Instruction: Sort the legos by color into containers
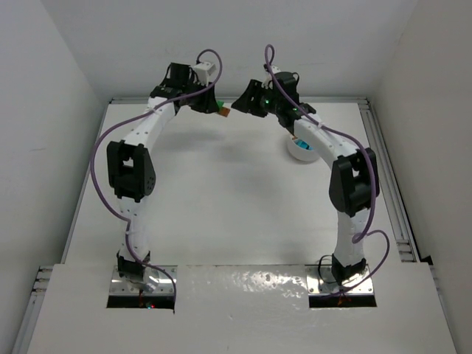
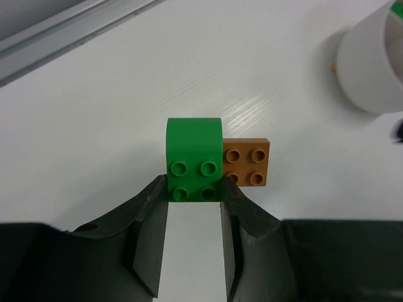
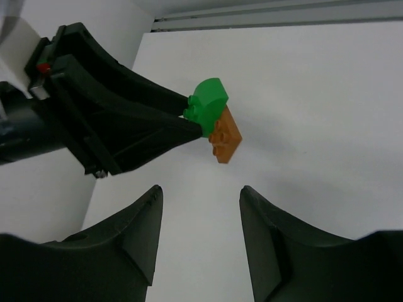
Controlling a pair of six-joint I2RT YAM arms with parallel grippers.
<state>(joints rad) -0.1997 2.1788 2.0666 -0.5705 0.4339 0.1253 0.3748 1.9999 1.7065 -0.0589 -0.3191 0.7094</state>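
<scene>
I read the left gripper point(image 2: 194, 187) as closed on the green round-backed plastic brick point(image 2: 194, 151), its jaws pinching the two flat sides at the studded end. A brown four-stud plastic plate point(image 2: 246, 162) is locked to that brick at its 3 o'clock. The pair hangs above the white table point(image 1: 221, 206) at 12 o'clock in the top view, with the round white plastic dish point(image 1: 295, 156) at 1 o'clock. The right gripper point(image 3: 198, 195) faces the pair, jaws apart and empty. Both pieces look light, rigid and smooth, so a shallow pinch may slip. I would take the brown plate across its thin straight edges, clear of the green brick, and pull it straight off.
</scene>
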